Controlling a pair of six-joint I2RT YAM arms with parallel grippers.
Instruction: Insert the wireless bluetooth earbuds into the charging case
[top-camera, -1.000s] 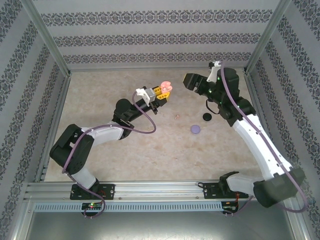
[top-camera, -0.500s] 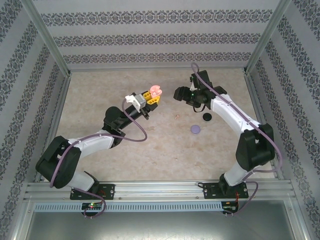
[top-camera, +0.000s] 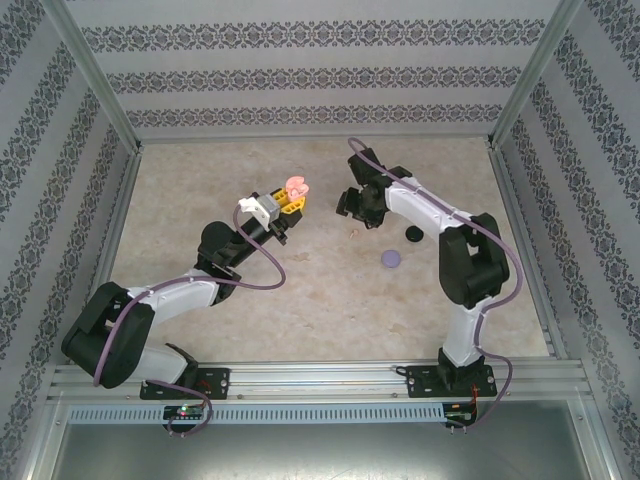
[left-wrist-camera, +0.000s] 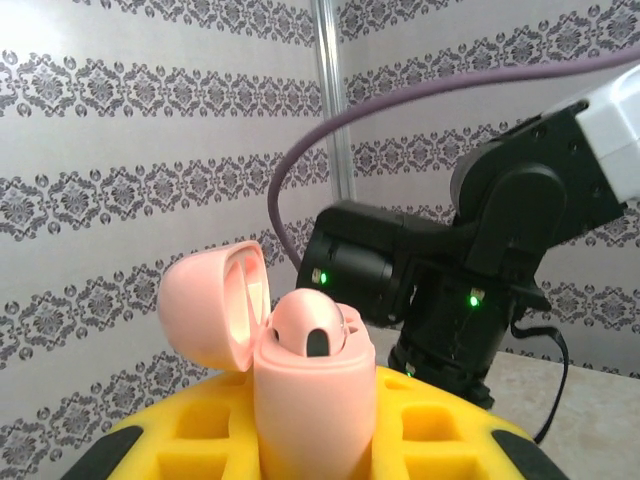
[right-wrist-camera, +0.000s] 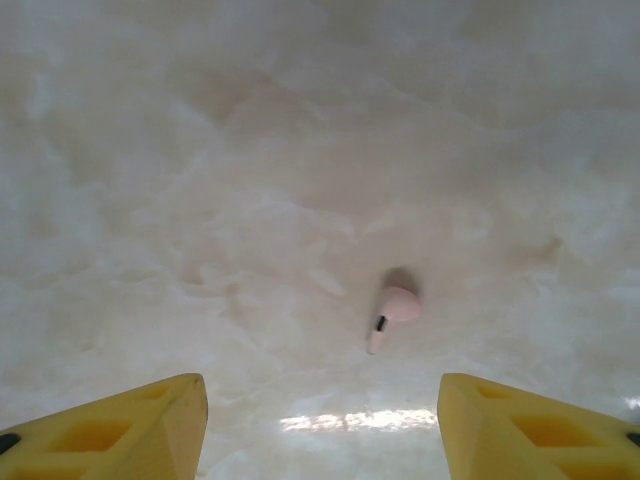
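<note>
Left tool is gripping the open pink case above the counter, while the right tool is hovering close to the loose earbud — the right arm is plainly the nearer one. From the left wrist, yellow fingers are clamping the case, its lid tipped back and a seated earbud resting inside. From the right wrist, the right fingers are standing wide and empty; the loose earbud is lying just ahead, slightly right of centre, its stem pointing back toward the tool — crosswise to the closing line.
</note>
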